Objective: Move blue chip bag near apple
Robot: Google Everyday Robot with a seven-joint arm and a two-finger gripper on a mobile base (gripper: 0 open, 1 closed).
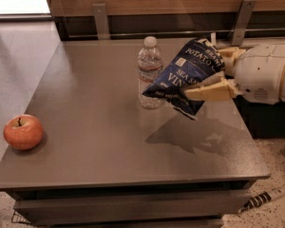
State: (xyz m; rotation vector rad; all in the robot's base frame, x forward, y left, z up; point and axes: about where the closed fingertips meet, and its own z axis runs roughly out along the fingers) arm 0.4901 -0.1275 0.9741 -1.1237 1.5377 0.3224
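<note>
The blue chip bag (185, 77) is a dark navy foil bag with white lettering. It hangs in the air above the right half of the grey table (99, 141), right beside the water bottle. My gripper (206, 80) comes in from the right and is shut on the bag, its tan fingers (211, 90) pinching the bag's right side. The apple (23, 131), red-orange with a short dark stem, sits on the table near the front left corner, far from the bag.
A clear water bottle (149, 72) with a white cap stands upright in the middle of the table, just left of the bag. A wooden wall with metal brackets (100, 19) runs behind. A cable (261, 201) lies on the floor at right.
</note>
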